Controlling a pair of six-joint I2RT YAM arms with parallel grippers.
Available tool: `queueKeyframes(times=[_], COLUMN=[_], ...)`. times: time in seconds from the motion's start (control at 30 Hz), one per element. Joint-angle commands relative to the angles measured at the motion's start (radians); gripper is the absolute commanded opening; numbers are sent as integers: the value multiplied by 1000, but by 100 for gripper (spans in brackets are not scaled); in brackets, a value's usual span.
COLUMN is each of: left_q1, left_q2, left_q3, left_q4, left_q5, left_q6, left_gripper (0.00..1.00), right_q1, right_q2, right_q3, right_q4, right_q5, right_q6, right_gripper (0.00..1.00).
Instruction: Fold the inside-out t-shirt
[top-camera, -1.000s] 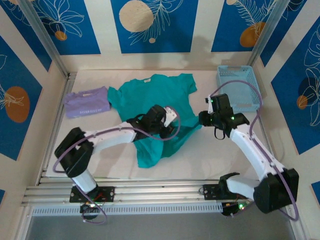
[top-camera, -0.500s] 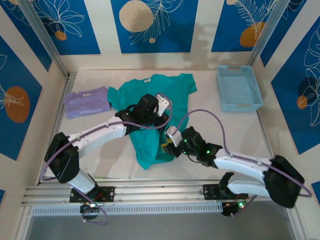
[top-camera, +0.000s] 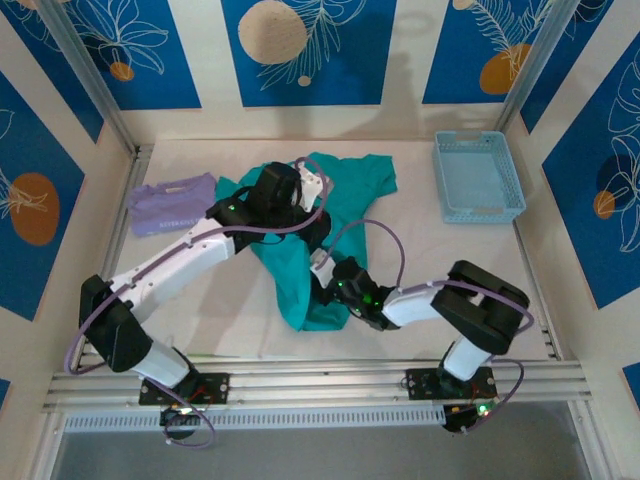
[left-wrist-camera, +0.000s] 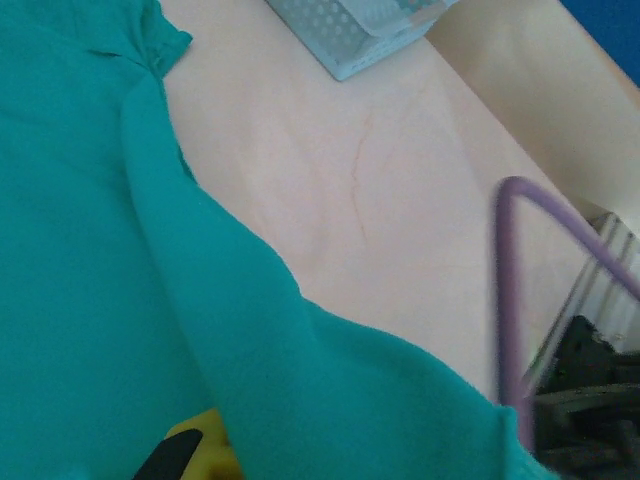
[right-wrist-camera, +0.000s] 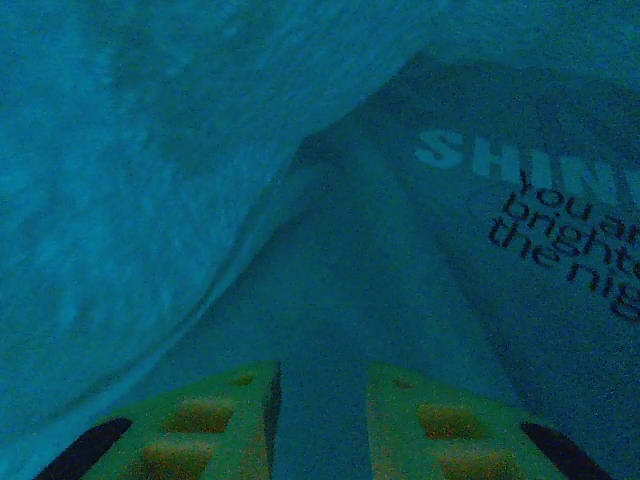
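Two garments lie on the table, and only one matters here. Farthest left sits a folded lavender garment, well clear of the work and probably set aside as no part of it. Next to it, the left arm stretches long and high from its base at the near edge, reaching diagonally toward the middle of the table with its wrist bent over the cloth. The left gripper is pinched together on the inside-out t-shirt, and from its wrist camera the teal fabric rises in a taut ridge toward the fingers. I judge it holds that edge up so that the body of the shirt opens like a tent.

Mid-table, the shirt lies bunched, with its far half spread flat and a narrow tail trailing toward the near edge. The right arm is folded tight, elbow out to the right and forearm doubled back leftward, so the right gripper pokes in under the lifted fabric. Its fingers stand a little apart inside the shirt, teal cloth all around and a pale print just ahead; I see nothing clamped between them yet. It seems placed to catch an inner layer.

Far right, a light blue basket stands apart, untouched.
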Motion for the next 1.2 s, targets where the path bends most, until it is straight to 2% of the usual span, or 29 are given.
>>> queueKeyframes(times=[0.0, 0.17, 0.23, 0.3, 0.47, 0.67, 0.8, 0.83, 0.9, 1.03, 1.1, 1.17], left_q1=[5, 3, 1, -3, -28, -52, -55, -56, -56, -56, -54, -50], left_q2=[-35, -74, -95, -109, -101, -90, -97, -101, -104, -103, -109, -116], left_q3=[40, 38, 35, 32, 73, 137, 179, 189, 217, 291, 320, 341], left_q4=[-47, -15, 5, 29, 37, 12, 3, 4, -8, -53, -67, -72], left_q5=[99, 176, 207, 230, 248, 277, 300, 307, 303, 259, 220, 165], left_q6=[-32, -61, -69, -78, -74, -55, -43, -39, -28, 9, 25, 30], left_gripper=[0, 0, 0, 0, 0, 0, 0, 0, 0, 0, 0, 0], right_q1=[2, -36, -64, -66, -55, -111, -155, -162, -167, -180, -191, -195], right_q2=[72, 152, 152, 158, 200, 270, 324, 341, 372, 433, 458, 473], right_q3=[70, 199, 238, 254, 324, 459, 556, 579, 626, 698, 722, 736], right_q4=[108, -16, -127, -165, -270, -472, -620, -649, -709, -809, -851, -878], right_q5=[90, 347, 378, 381, 301, 277, 219, 202, 190, 145, 109, 92], right_q6=[-48, -11, 53, 62, 47, 125, 177, 182, 185, 212, 234, 241], right_gripper=[31, 33, 34, 36, 44, 57, 64, 72, 77, 77, 73, 65])
